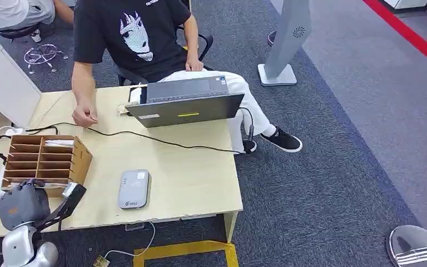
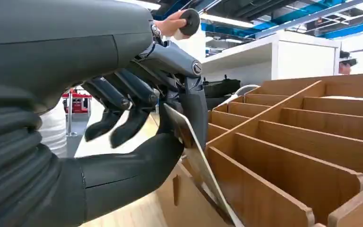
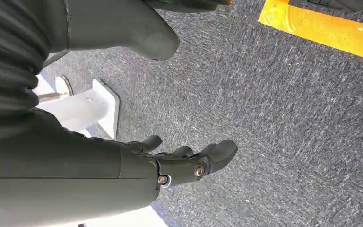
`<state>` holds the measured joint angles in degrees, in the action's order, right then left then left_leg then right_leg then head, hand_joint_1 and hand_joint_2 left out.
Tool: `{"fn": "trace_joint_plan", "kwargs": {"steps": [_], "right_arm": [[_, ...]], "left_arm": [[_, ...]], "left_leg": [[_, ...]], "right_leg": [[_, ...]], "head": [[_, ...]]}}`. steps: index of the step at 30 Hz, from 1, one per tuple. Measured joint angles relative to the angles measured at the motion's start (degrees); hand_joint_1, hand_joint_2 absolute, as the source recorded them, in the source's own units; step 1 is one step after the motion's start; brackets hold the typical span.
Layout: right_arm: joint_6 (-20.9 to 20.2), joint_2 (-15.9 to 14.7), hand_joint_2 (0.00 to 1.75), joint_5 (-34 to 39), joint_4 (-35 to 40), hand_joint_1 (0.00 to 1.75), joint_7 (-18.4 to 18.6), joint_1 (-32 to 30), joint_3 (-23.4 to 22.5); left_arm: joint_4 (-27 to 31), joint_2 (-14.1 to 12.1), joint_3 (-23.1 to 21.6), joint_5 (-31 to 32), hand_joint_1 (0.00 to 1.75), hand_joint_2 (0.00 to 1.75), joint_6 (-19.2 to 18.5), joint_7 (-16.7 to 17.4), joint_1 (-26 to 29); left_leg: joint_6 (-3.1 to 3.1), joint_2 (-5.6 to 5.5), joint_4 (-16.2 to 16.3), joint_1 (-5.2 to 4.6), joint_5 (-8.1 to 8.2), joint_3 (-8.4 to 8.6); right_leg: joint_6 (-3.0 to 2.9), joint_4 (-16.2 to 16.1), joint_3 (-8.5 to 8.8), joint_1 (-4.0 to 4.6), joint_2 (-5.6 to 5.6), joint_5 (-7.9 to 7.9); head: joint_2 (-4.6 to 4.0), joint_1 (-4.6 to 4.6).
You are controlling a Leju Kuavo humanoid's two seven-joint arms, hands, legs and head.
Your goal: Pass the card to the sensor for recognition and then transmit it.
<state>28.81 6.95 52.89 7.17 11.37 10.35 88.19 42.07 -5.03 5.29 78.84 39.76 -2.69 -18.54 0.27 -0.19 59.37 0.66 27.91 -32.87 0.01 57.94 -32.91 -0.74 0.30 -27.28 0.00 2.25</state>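
Pale wood table (image 1: 189, 183) — brown organizer (image 1: 44, 158), grey sensor (image 1: 133, 189), black cable (image 1: 161, 140) — blue-grey carpet (image 1: 339, 167).

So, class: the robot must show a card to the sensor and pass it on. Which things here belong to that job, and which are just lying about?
Belongs to the job:
- card, pinched in the left hand
- grey sensor on the table
- wooden rack

Just lying about:
- laptop
- black cable
- white box

Wooden table (image 1: 200, 183): laptop (image 1: 186, 103), sensor (image 1: 134, 189), organizer (image 1: 44, 158).
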Motion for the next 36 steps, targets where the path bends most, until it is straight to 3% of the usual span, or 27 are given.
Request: {"fn": "trace_joint_plan", "kwargs": {"steps": [13,16,20,22,29,32,36], "right_arm": [[0.13,0.0,1.75,0.15,0.0,0.0,0.0,0.01,0.0],[0.2,0.0,1.75,0.37,0.0,0.0,0.02,0.0,0.0],[0.59,0.0,1.75,0.79,0.0,0.0,0.04,-0.08,0.0],[0.85,0.0,1.75,1.18,0.0,0.0,0.04,-0.13,0.02],[1.35,0.02,1.75,2.32,-0.02,0.0,0.02,-0.74,0.02],[1.49,0.02,1.75,2.4,-0.02,0.0,0.02,-0.9,0.02],[1.55,0.0,1.75,2.58,-0.02,0.0,0.04,-1.08,0.02]], "left_arm": [[-0.41,-0.07,0.0,-0.37,1.75,1.75,0.0,0.07,-0.13],[0.35,-0.07,0.0,-2.08,1.75,1.75,0.0,-1.71,0.06],[7.5,0.81,0.5,-6.22,1.75,1.75,0.02,-8.74,1.03],[12.69,1.66,0.46,-7.5,1.75,1.75,0.04,-10.32,1.64],[34.74,3.71,-4.78,-6.01,1.75,1.75,0.22,-9.77,5.89],[41.12,4.41,-6.62,-5.05,1.75,1.75,0.24,-9.79,7.38],[45.07,4.76,-7.1,-5.38,1.75,1.75,0.24,-9.27,8.09]], "left_leg": [[0.0,0.0,0.0,0.0,0.0,0.0],[0.0,0.0,0.0,0.0,-0.01,0.0],[0.02,0.0,0.01,0.0,-0.02,0.0],[0.02,0.0,0.02,-0.01,-0.02,-0.01],[0.03,-0.01,0.04,-0.02,-0.01,-0.03],[0.04,0.03,0.04,-0.02,0.0,-0.02],[0.03,0.02,0.03,0.0,-0.01,-0.01]], "right_leg": [[0.0,0.0,0.0,0.0,0.0,0.0],[0.0,0.0,0.0,0.0,0.0,0.0],[0.0,0.0,-0.01,0.0,0.0,0.0],[0.01,0.0,-0.01,0.0,0.0,0.01],[0.01,-0.01,-0.01,0.0,0.0,0.01],[0.01,-0.01,-0.02,0.0,0.02,0.01],[0.01,-0.01,-0.02,-0.01,0.01,0.01]], "head": [[0.0,0.0],[0.0,-0.02],[0.0,0.0],[0.0,0.0],[0.0,-0.02],[0.0,0.0],[0.0,-0.02]]}}
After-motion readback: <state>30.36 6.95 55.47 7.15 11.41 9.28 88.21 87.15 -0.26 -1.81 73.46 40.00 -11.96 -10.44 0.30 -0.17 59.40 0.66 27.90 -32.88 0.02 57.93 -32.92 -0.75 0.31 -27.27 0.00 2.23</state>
